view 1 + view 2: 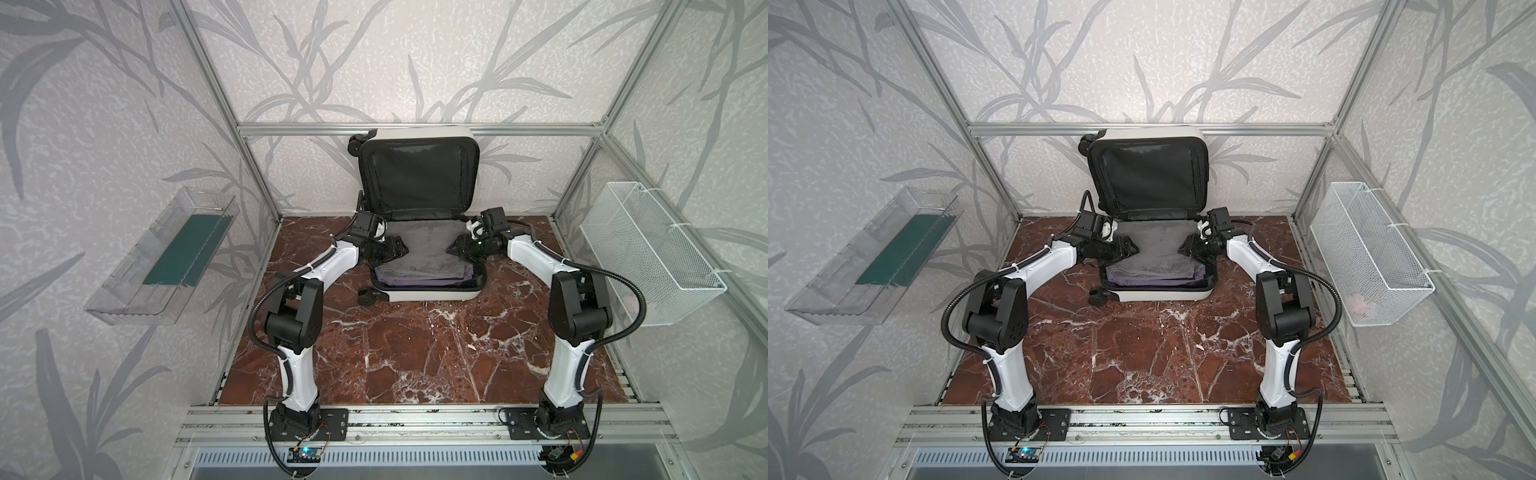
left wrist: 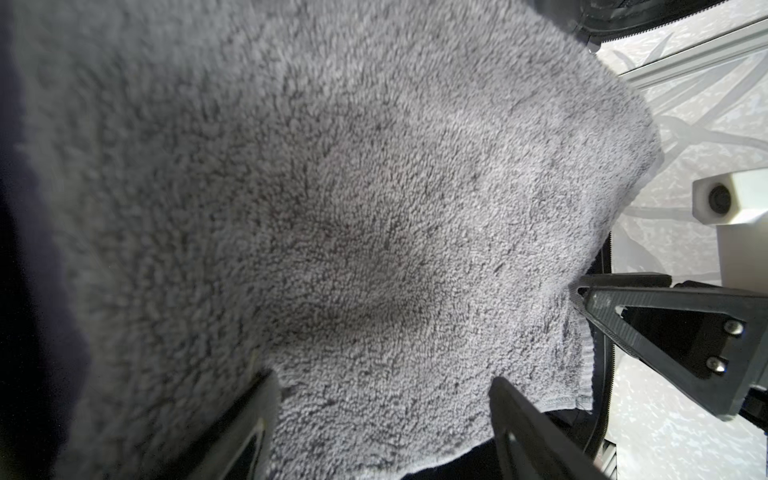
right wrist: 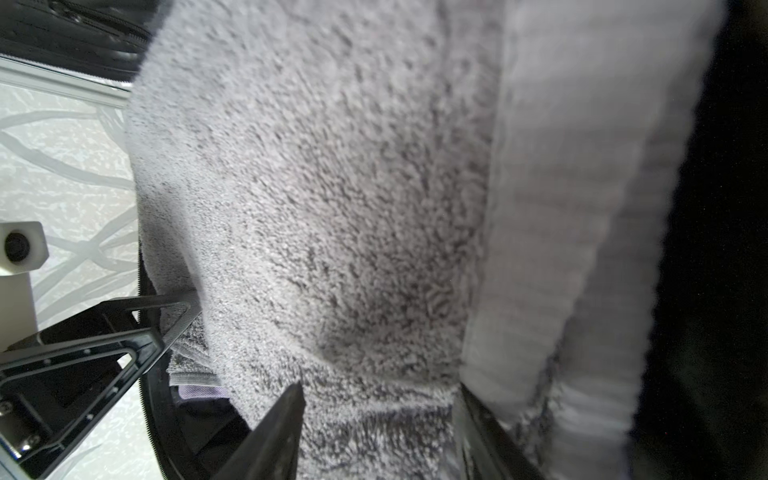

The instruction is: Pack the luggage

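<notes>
UNIT: small white hard-shell suitcase [image 1: 424, 294] open at rear of brown marble table [image 1: 415, 357], lid upright | LOAD: grey terry towel [image 1: 419, 249] on top | left gripper [image 2: 382, 378]: jaws apart | right gripper [image 3: 380, 388]: towel between jaws (clamped or not: cannot tell) | RISK: a withdrawing finger may snag the pile and drag towel over zipper rim [image 3: 146, 399].

White luggage [image 1: 428, 295] open (lid [image 1: 417, 178] upright), rear centre.

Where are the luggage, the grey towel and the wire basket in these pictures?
luggage [image 1: 419, 178], in a top view, on the black lining of its raised lid.
grey towel [image 1: 419, 249], in a top view, on its fluffy upper face.
wire basket [image 1: 648, 257], in a top view, on its white mesh wall.
</notes>
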You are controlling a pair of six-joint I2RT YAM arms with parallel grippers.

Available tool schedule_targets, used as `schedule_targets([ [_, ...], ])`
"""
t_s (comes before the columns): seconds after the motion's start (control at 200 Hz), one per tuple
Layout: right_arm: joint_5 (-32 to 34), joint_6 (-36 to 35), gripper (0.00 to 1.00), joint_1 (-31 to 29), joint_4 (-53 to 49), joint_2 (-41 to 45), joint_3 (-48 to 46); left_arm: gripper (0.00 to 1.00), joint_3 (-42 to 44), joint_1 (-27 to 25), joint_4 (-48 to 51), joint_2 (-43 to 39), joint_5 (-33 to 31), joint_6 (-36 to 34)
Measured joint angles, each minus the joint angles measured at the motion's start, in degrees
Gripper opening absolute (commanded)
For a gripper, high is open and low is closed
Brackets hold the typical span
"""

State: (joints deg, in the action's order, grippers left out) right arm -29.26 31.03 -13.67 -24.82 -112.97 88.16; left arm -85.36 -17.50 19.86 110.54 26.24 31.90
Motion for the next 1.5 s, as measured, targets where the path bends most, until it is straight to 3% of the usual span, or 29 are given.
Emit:
schedule_targets([
  [0.225,-1.4,-1.1,0.7,0.0,-2.7,5.6,0.2,0.9,-6.8,0.6,4.0,-4.0,-1.1,-2.3],
  [0.526,-2.2,-0.6,0.86,0.0,-1.0,22.8,-4.0,0.99,-19.6,2.1,6.3,-10.5,-8.3,-9.5],
  [0.902,0.3,0.0,1.0,1.7,0.7,32.8,-18.1,0.99,-18.1,11.6,-0.3,-8.7,-10.2,-8.0],
  [1.122,0.7,0.6,0.99,2.2,1.7,35.3,-22.1,0.99,-16.8,13.9,-6.4,-6.9,-8.8,-8.0],
  [1.503,0.0,1.8,1.0,2.3,4.1,35.4,-24.4,0.79,-21.2,13.9,-9.2,2.0,-4.2,-10.4],
])
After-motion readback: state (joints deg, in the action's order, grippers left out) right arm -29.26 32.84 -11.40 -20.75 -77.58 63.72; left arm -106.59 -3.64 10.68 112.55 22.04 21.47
